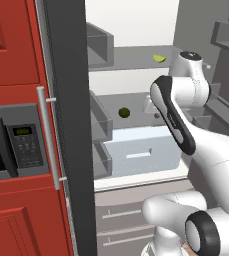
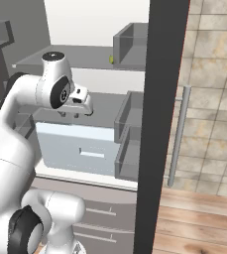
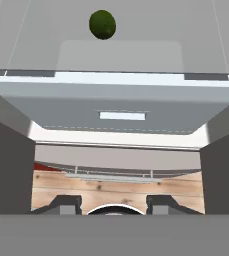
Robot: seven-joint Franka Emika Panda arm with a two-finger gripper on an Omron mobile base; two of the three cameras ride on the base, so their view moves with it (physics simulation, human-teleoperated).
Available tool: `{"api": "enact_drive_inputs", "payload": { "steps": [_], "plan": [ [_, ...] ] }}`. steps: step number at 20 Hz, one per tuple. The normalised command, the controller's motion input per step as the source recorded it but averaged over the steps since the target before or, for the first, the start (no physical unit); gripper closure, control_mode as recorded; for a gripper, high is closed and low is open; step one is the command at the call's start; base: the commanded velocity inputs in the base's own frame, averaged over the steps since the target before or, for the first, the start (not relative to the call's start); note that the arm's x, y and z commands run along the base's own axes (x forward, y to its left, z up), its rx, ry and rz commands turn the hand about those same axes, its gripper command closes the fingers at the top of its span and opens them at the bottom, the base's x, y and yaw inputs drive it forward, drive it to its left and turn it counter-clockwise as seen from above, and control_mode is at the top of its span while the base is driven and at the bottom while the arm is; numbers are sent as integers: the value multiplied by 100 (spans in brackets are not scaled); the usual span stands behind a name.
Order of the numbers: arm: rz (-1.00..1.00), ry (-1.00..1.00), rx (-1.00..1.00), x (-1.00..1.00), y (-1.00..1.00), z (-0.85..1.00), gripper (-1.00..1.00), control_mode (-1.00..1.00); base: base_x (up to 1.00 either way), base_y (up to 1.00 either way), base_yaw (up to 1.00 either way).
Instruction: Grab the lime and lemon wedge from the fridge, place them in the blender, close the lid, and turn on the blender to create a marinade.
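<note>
Fridge point(image 1: 136, 75) stands open in front of the arm, and the three views each give a different slice of it. The left base view is the generous one: one lime point(image 1: 124, 112) sits on the middle shelf toward its left edge, and one lemon wedge point(image 1: 159, 58) lies on the shelf above, near that shelf's right end. From the right base view the wedge is just a small yellow-green sliver point(image 2: 111, 59) peeking past a door bin point(image 2: 131, 47) at the upper shelf's right end, and the arm covers the spot where the lime lies. The hand view looks down the shelf: there's the lime again, about midway back, with the pale drawer point(image 3: 121, 107) below it.

Now the gripper point(image 2: 69, 114): it hangs over the middle shelf, above the drawer, well apart from the lime, holding nothing. In the hand view its two fingertips point(image 3: 66, 204) stand spread, with a clear gap between them.

Counting up: one lime, one wedge, one drawer, and three stacked bins on the right door in the right base view. The left base view adds a long silver handle point(image 1: 47, 137), red cabinets point(image 1: 11, 40) and a microwave point(image 1: 13, 145).
</note>
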Motion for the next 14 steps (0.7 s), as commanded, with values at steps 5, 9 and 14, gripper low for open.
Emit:
{"api": "enact_drive_inputs", "payload": {
  "steps": [5,9,14],
  "plan": [
    [0,0,0,0,1,0,-100,-100,0,0,0],
    [0,0,0,0,0,0,-100,-100,0,0,0],
    [0,0,0,0,0,0,-100,-100,0,0,0]
  ]
}}
